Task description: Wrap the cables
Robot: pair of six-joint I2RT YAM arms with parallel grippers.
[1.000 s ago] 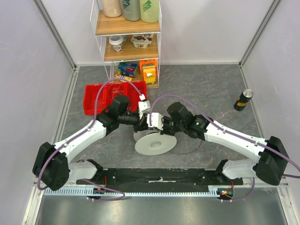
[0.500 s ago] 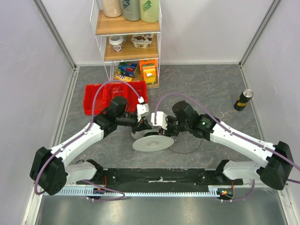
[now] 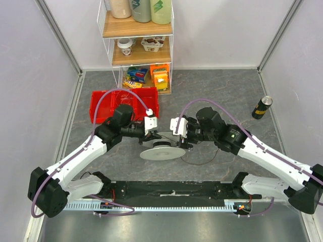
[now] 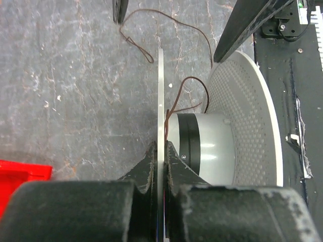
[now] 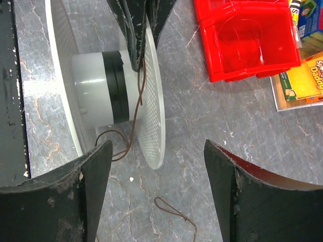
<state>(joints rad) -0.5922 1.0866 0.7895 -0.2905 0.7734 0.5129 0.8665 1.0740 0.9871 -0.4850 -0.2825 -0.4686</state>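
The left gripper (image 4: 160, 151) is shut tight on the thin edge of one flange of the spool (image 3: 162, 151), holding it tipped on its rim against the table (image 3: 227, 101). The right gripper (image 5: 156, 148) faces the spool with its fingers spread wide and nothing between them. The cable (image 5: 140, 93), a fine brown wire, crosses the hub between the two flanges just beside the left fingers, drops off the lower rim, and trails loose over the table on the right arm's side, with a small kinked loop lying near the right fingers. To my eye the step now is for the right gripper to pick up that slack and lay it round the hub. I would pinch the wire close to where it leaves the spool, so little slack is left to tangle, and close fully, since so thin a wire slips easily. Keep it lightly taut and steer it into the gap between the flanges, clear of the left fingers. The left grip on so thin a flange may twist if pulled hard.
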